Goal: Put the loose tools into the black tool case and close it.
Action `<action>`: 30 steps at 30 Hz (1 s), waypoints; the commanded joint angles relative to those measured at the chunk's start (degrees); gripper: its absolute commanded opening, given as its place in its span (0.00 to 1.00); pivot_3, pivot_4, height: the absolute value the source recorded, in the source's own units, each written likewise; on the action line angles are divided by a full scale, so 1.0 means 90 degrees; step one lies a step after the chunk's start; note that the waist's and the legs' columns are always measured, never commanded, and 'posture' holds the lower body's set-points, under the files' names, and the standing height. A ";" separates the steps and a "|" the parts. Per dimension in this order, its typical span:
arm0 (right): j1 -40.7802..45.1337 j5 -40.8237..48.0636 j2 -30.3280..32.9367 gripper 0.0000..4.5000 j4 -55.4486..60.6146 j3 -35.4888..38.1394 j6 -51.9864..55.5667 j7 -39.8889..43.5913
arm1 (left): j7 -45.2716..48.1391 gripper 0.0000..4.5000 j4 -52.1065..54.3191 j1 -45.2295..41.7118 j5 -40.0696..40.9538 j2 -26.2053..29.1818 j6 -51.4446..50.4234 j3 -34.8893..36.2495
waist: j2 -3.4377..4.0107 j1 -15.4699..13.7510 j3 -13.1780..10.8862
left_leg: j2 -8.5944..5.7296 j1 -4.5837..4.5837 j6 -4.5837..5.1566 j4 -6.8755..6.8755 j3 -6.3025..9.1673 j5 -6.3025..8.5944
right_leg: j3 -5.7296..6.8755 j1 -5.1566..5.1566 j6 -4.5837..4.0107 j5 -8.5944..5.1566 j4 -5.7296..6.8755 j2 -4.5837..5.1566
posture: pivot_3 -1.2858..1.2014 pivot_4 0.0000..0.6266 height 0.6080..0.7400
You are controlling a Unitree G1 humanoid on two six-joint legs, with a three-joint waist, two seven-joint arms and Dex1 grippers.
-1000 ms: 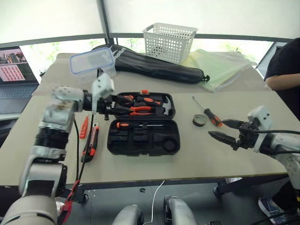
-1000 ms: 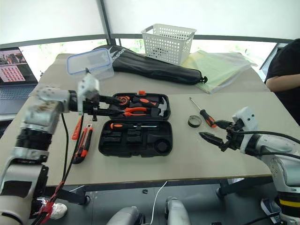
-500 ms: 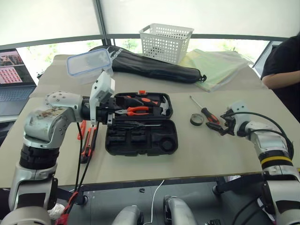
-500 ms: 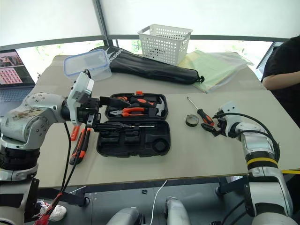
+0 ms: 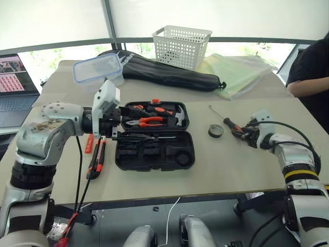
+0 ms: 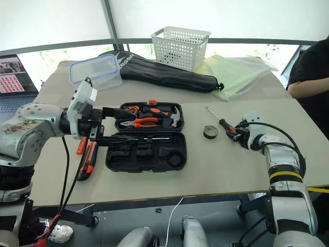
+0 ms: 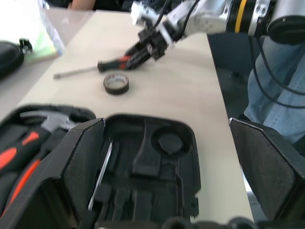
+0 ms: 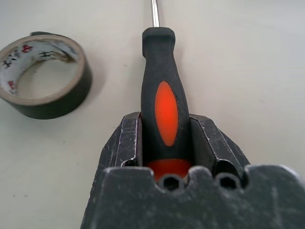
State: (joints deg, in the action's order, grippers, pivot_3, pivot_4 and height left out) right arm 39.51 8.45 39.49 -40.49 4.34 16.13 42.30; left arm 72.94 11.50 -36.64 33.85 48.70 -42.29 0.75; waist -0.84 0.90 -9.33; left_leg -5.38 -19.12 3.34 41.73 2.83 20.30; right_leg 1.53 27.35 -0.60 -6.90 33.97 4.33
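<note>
Our left gripper [image 6: 105, 124] hangs wide open and empty above the open black tool case [image 5: 154, 149]. Just left of our right gripper [image 8: 167, 143] sits 1 tape roll [image 8: 45, 74]; its fingers clamp, apparently firmly, 1 screwdriver [image 8: 161, 90].

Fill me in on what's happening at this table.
The robot is packing loose tools into the open black tool case. Its right end effector has closed around the handle of a black-and-orange screwdriver lying on the table beside a small tape roll. Its left end effector hangs open at the case's left edge. A utility knife waits left of the case.
</note>
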 commanded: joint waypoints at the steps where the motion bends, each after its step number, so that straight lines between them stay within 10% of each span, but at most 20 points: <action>1: -0.0023 0.0946 0.0165 0.22 0.2337 0.0337 0.0445 0.0768 | 0.0387 1.00 0.0320 0.0449 0.0262 0.0608 -0.0052 0.0430 | 0.0008 0.0029 -0.0005 | 0.0000 -0.0008 0.0000 -0.0001 -0.0002 0.0000 | -0.0003 0.0016 0.0000 0.0000 0.0001 -0.0001 | 0.52 0.24 1.00; 10: -0.0114 0.1220 0.0160 0.22 0.5092 -0.1488 0.0389 0.2992 | 0.0700 1.00 0.0604 0.1701 0.0363 0.1468 0.0191 0.1017 | 0.0008 0.0050 -0.0006 | -0.0002 -0.0019 -0.0006 -0.0009 -0.0006 0.0002 | -0.0010 0.0057 -0.0013 -0.0007 0.0003 -0.0010 | 0.52 0.24 1.00; 30: 0.0741 -0.0973 -0.0878 0.22 0.2264 -0.2669 -0.2124 0.2648 | 0.0168 1.00 0.0879 0.1942 0.0376 0.1530 0.0280 0.1387 | 0.0008 0.0027 -0.0007 | -0.0010 -0.0022 -0.0013 -0.0005 -0.0008 0.0001 | 0.0063 0.0067 -0.0022 -0.0010 0.0006 -0.0002 | 0.52 0.24 1.00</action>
State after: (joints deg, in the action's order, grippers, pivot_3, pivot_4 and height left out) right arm 44.49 0.68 31.70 -19.37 -20.00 0.01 66.95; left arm 74.72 18.59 -18.07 37.17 61.21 -41.14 12.20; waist -0.77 1.14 -9.39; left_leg -5.47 -19.32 3.20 41.68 2.75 20.30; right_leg 2.10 27.97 -0.81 -6.99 34.03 4.32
